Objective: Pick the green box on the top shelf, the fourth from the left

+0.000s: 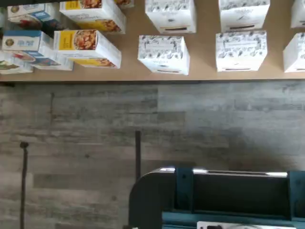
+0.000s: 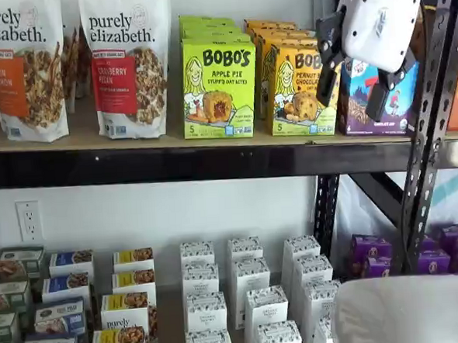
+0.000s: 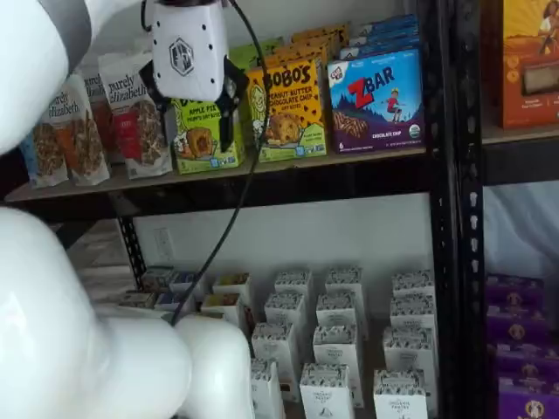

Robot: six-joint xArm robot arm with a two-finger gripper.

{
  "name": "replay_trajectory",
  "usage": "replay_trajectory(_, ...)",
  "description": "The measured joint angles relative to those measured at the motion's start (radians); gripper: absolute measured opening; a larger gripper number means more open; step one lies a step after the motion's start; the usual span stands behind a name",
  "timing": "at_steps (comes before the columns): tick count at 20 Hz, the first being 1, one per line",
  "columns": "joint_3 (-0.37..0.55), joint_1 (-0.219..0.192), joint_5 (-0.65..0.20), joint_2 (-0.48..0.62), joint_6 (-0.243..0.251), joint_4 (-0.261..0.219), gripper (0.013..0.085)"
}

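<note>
The green box (image 2: 218, 86), a lime-green Bobo's Apple Pie carton, stands upright at the front of a row on the top shelf (image 2: 174, 164). It also shows in a shelf view (image 3: 210, 144), partly behind my gripper. My gripper (image 2: 350, 103) hangs in front of the shelf, well to the right of the green box and in front of the ZBar box. Its white body sits above two black fingers (image 2: 327, 66) with a plain gap between them, open and empty. In a shelf view my gripper (image 3: 194, 129) overlaps the green box. The wrist view shows neither the green box nor the fingers.
A yellow-orange Bobo's box (image 2: 302, 89) stands right of the green box, a ZBar box (image 3: 377, 100) beyond it, and granola bags (image 2: 127, 65) to the left. A black upright (image 2: 435, 104) stands at the right. White cartons (image 2: 248, 291) fill the lower level. A dark teal-bracketed mount (image 1: 224, 195) shows in the wrist view.
</note>
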Motion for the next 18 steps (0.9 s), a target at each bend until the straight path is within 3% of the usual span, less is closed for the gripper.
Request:
replay_trajectory(7,0.009,0.102,-0.067,-0.01,0.065,-0.076,0.085)
replay_trajectory(18,0.001,0.2,-0.145,0.006,0.145,-0.1,0.085)
